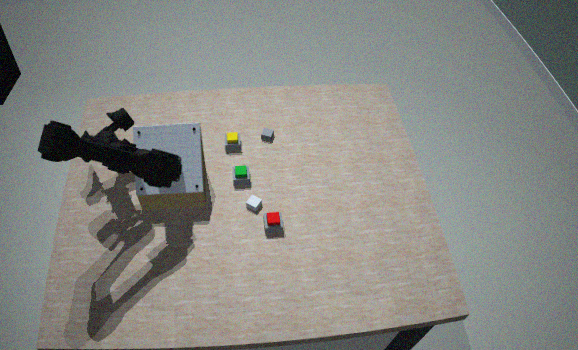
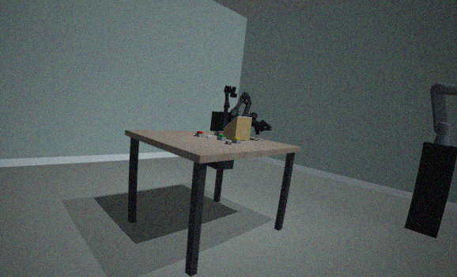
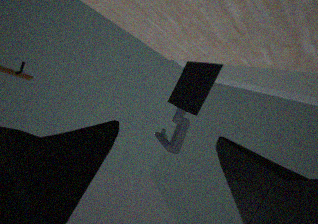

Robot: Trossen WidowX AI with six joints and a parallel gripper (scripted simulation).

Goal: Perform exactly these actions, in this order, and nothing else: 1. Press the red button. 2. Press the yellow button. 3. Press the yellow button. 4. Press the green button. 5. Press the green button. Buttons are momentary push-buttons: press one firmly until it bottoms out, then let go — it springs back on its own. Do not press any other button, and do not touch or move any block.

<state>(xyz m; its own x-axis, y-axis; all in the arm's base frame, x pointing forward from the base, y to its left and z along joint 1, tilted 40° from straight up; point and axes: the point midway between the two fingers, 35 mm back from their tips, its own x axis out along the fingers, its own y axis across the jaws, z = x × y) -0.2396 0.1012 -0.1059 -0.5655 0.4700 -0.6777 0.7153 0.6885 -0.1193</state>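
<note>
The red button, green button and yellow button stand on grey bases in a loose row on the table. All look unpressed. My gripper is open, with its two dark fingers wide apart and nothing between them in the wrist view. It is beyond the large box, away from all three buttons, and points off towards the room. No button shows in the wrist view. In the top and exterior views the fingers are small and dark.
A white block lies between the red and green buttons. A grey block lies beside the yellow button. A large box with a grey top stands between the arm and the buttons, partly under the arm.
</note>
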